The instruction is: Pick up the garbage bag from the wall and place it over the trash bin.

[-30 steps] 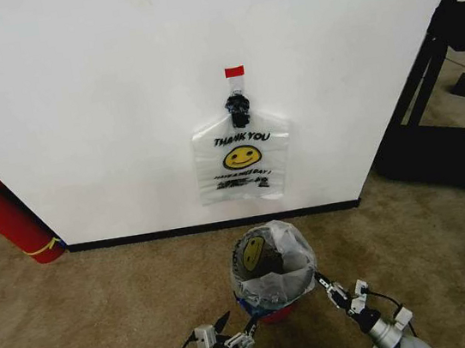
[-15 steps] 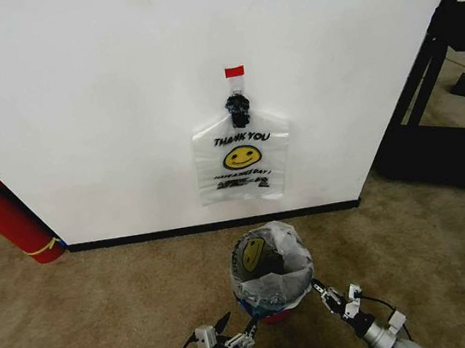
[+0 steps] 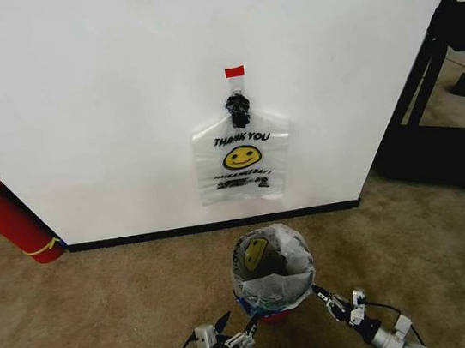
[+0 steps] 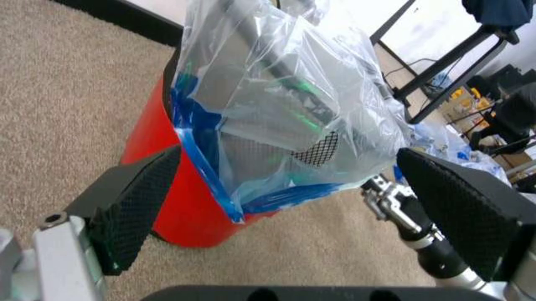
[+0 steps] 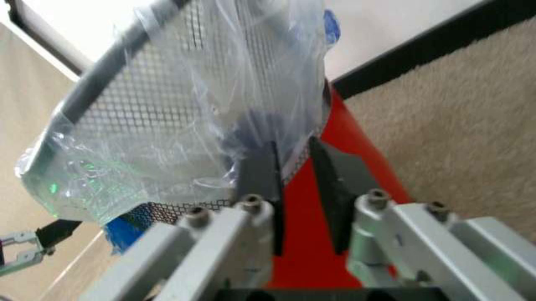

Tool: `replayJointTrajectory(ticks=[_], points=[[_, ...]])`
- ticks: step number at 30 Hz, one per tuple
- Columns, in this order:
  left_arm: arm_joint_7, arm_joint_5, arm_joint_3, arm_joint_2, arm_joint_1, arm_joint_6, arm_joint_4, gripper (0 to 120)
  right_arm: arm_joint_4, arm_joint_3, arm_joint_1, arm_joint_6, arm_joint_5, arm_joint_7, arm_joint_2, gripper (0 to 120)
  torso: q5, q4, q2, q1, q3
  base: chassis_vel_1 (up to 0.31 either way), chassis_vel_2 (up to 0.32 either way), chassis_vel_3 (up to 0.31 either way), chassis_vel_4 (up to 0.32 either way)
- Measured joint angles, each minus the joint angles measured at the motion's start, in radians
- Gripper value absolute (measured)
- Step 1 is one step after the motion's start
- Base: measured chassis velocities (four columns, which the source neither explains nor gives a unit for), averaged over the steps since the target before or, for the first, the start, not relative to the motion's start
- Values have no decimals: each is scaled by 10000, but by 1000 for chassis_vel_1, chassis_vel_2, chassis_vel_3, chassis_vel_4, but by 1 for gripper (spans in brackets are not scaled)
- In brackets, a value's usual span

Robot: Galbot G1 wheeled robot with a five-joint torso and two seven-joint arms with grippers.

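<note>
- Translucent whitish plastic, the garbage bag (image 3: 271, 265), is already draped over the trash bin (image 3: 273, 308) in the head view; the bin stands on brown carpet (image 3: 105, 313) near the white wall (image 3: 116, 86).
- Head view: a second, matching bag (image 3: 243, 162) with a yellow smiley face and "THANK YOU" lettering hangs flat on the wall from a black clip (image 3: 238, 108) under a strip of red tape (image 3: 235, 71). A red fire extinguisher (image 3: 5, 219) leans at the wall to the left.
- Head view: the left pincer (image 3: 237, 329) sits low beside the bin's left side, fingers spread and released. The right pincer (image 3: 321, 294) reaches the bin's right side, close against the bag's edge.
- Left wrist view: the two black textured fingers (image 4: 138, 204) stand wide apart, holding nothing. Between them sit the bin's red base (image 4: 172, 200) and the bag (image 4: 285, 106), with blue patches along its lower edge. The other arm's pincer (image 4: 387, 199) shows farther off.
- Right wrist view: the right pincer (image 5: 293, 188) has its fingers nearly together, close to the bin's mesh (image 5: 159, 94) and the bag (image 5: 209, 119); I cannot tell whether plastic is pinched between them.
</note>
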Motion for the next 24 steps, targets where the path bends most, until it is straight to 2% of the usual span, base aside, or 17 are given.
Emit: replayJointTrajectory(ticks=[2,5,6,7,9,10,11,14,17,20,24], points=[[0,0,-1,5,4,-2,0,100,-38,40,23,23,-22,-97,-44,19,0,0,0,0,0,0,0,0,0],[1,-1,-13,18,14,-10,-14,100,-434,348,230,45,-262,-990,-277,32,2,0,0,0,0,0,0,0,0],[0,-1,-22,26,22,-12,-27,100,-787,665,425,-35,-585,-1775,-372,38,7,-1,0,0,1,0,0,0,0],[0,-1,-22,26,22,-12,-27,100,-787,665,425,-35,-585,-1775,-372,38,7,-1,0,0,1,0,0,0,0],[1,-1,-20,27,27,-14,-46,100,-1276,1186,755,-354,-1231,-3085,-486,46,-5,0,0,0,0,0,0,0,0],[0,-2,-23,31,39,-15,-51,100,-1563,1602,1003,-832,-1692,-4104,-587,51,-2,0,0,0,1,0,0,0,0],[-1,-1,-27,32,45,-16,-51,100,-1670,1812,1167,-1162,-1749,-4530,-662,55,3,-1,0,0,1,0,0,0,0],[-3,6,-27,24,55,-18,-51,100,-1563,1844,1281,-1385,-1055,-4341,-765,63,-2,-1,0,0,0,0,0,0,0],[-10,55,-9,-11,80,-21,-39,100,-636,1441,1244,-1346,633,-2005,-823,74,0,1,0,0,0,0,0,0,0],[-48,114,63,-27,74,-11,-2,100,575,780,1146,-1203,1774,1287,-567,89,-2,0,0,0,0,0,0,0,0],[-86,149,69,-27,75,20,3,100,896,386,1340,-1455,2083,2335,-232,98,3,0,0,0,1,0,0,0,0]])
